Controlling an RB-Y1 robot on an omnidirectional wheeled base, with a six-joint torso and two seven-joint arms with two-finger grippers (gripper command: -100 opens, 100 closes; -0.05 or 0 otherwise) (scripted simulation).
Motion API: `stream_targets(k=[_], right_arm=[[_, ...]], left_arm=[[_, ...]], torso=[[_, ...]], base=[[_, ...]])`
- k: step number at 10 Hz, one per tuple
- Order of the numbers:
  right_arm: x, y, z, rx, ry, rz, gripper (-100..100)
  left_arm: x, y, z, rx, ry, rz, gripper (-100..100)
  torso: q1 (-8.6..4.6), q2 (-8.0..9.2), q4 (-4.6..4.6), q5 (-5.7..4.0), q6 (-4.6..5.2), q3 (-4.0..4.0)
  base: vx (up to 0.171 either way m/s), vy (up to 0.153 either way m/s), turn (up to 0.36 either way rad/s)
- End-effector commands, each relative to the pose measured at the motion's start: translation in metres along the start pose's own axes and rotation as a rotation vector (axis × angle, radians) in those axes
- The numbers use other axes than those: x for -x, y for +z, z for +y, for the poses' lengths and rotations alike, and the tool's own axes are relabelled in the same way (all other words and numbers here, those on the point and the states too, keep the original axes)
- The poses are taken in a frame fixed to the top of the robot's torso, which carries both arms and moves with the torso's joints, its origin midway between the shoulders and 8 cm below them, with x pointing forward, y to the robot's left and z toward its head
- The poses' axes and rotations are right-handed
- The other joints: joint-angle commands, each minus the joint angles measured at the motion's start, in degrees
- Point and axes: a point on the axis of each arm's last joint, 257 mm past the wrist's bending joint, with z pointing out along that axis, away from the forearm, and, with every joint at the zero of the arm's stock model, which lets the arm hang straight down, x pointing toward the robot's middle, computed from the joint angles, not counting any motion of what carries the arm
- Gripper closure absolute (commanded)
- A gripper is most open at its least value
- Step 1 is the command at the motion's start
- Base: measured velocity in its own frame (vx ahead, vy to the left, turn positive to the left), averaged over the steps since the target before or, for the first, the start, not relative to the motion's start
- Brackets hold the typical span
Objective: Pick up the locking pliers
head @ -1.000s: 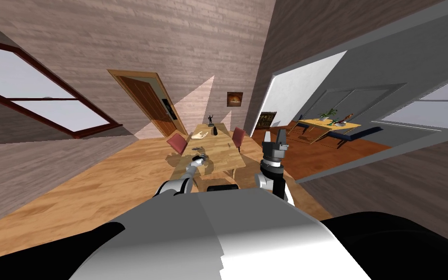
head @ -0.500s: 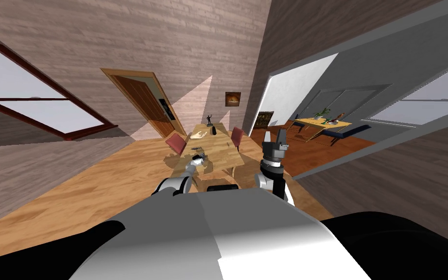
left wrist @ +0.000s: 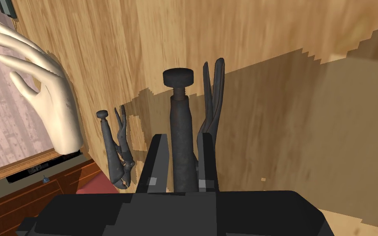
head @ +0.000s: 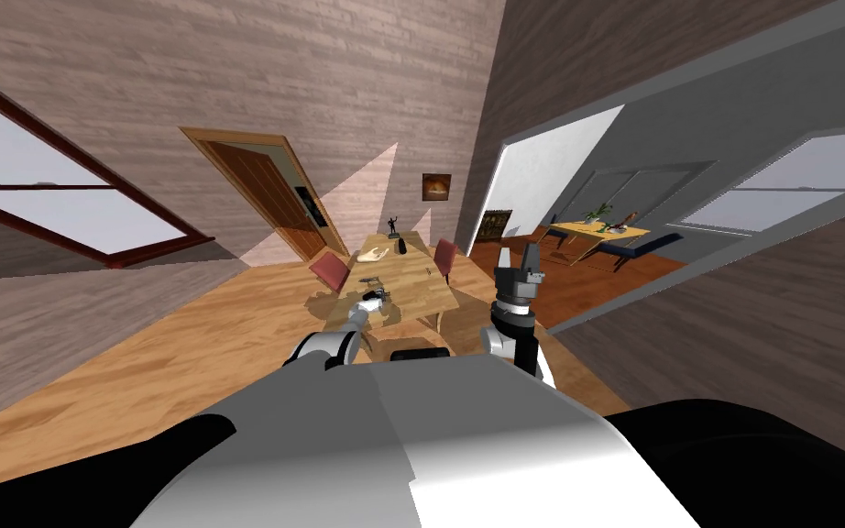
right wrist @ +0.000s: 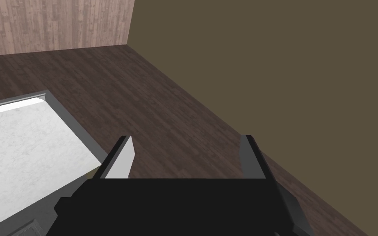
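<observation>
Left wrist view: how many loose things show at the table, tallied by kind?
Pliers: 2 (one held in the left end effector, one free beside it)
Pale model hand: 1
Dark figurine: 1 (partly in view)
Total: 4

Left hand (left wrist: 182, 141) gripping, right hand (right wrist: 186, 143) spread.
</observation>
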Motion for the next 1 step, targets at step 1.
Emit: stream_targets(k=[1], right_arm=[[0.0000,0.0000,0.0000,0.000,0.000,0.000,0]], left_arm=[[0.0000,0.0000,0.0000,0.000,0.000,0.000,0]], torso=[[0.00,0.00,0.00,0.00,0.00,0.00]], base=[[0.000,0.000,0.000]])
